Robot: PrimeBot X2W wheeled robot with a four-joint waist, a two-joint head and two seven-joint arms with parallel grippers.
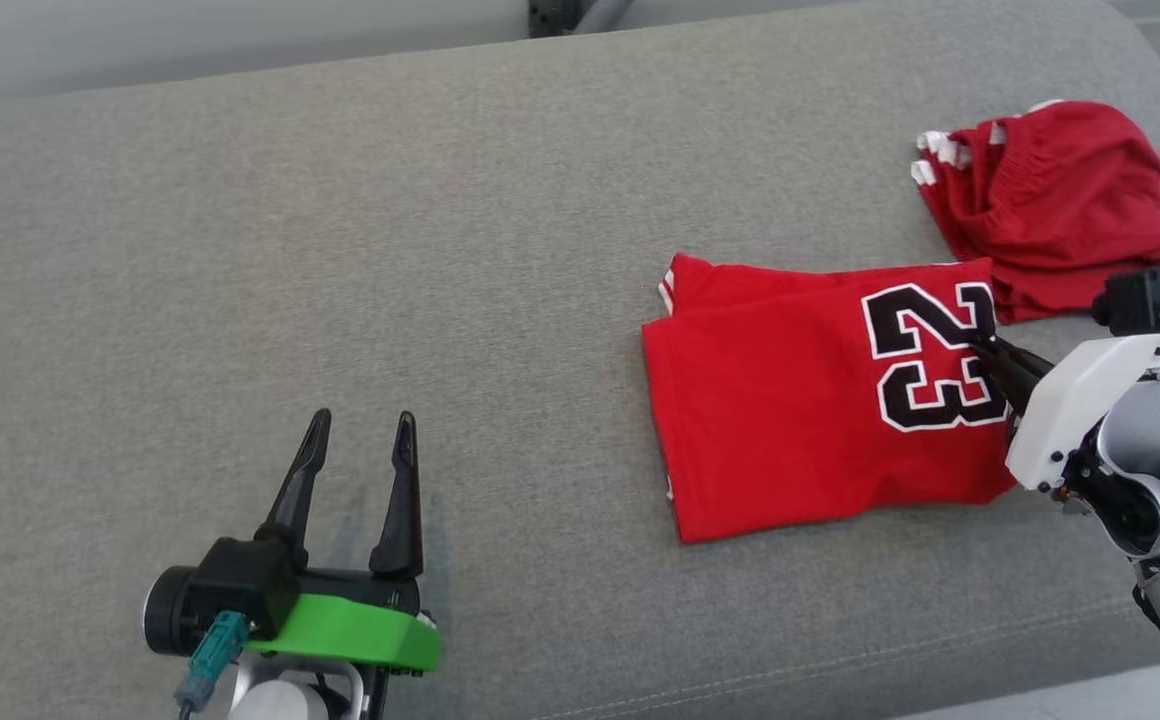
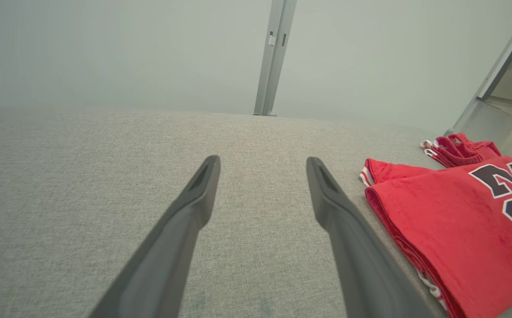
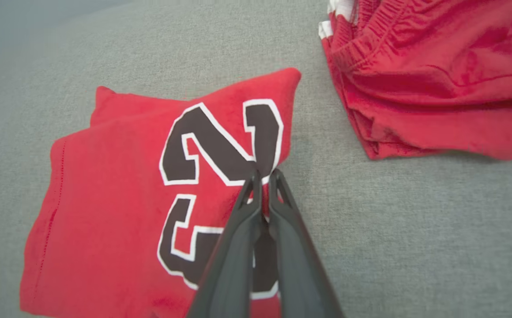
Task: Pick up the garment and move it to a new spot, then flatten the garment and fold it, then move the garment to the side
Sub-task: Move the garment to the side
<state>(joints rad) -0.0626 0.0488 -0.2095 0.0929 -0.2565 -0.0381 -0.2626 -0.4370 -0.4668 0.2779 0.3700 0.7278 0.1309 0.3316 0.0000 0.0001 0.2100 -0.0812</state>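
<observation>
The folded jersey (image 1: 790,400) is lying on the grey cushion (image 1: 340,250), its long side running left to right. The right gripper (image 3: 265,176) is pinching its right edge by the "23", fingers pressed together, though how many layers are caught I can't quite tell. The left gripper (image 1: 360,420) is hovering spread, well apart, so the right arm is the nearer one, with the cloth stretching leftward from it.
</observation>
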